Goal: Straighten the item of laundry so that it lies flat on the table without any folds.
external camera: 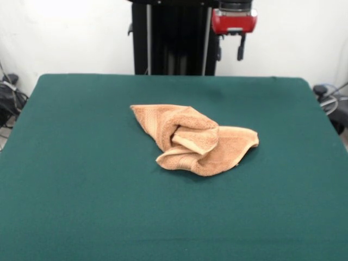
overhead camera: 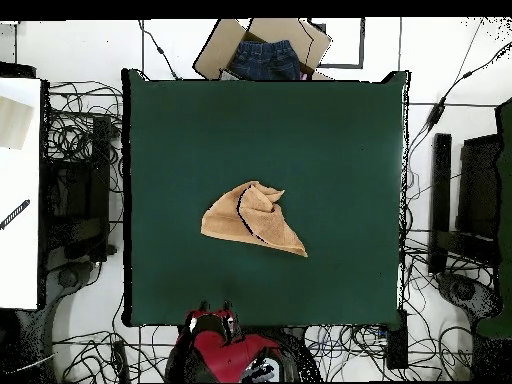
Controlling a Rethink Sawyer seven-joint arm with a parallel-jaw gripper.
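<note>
Front view, near to far. Near part of the table (external camera: pixel 81 217) is seen as bare green felt.

Towel (external camera: pixel 196 140) is found at about table centre, crumpled and folded over itself, not flat. Its long axis runs left-right in the front view, tilted a little: the left corner sits farther back, the right lobe nearer. A pointed corner is aimed left and far; a rounded flap is aimed right. One edge is rolled up over the middle, with a woven band showing along the near-left edge. In the overhead view the towel (overhead camera: pixel 252 218) reads as a rough triangle, with its sharpest tip aimed at the lower right of that picture, toward the robot's side of the table (overhead camera: pixel 330 130).

No readable brand, label or writing is seen on anything.

Beyond the far table edge the gripper (external camera: pixel 239 51) is held drawn back, up by the black pedestal (external camera: pixel 174 38), below the red arm housing (external camera: pixel 234 20). Jaws are wide open: two dark fingers are visible, with a clear gap between them in the front view. In the overhead view the gripper (overhead camera: pixel 213 310) is seen at the table's robot-side edge. Towel lies well apart from the jaws, untouched, nearer than and left of them in the front view.

A cardboard box (overhead camera: pixel 262 48) with dark blue cloth is seen off the table's other end in the overhead view.
</note>
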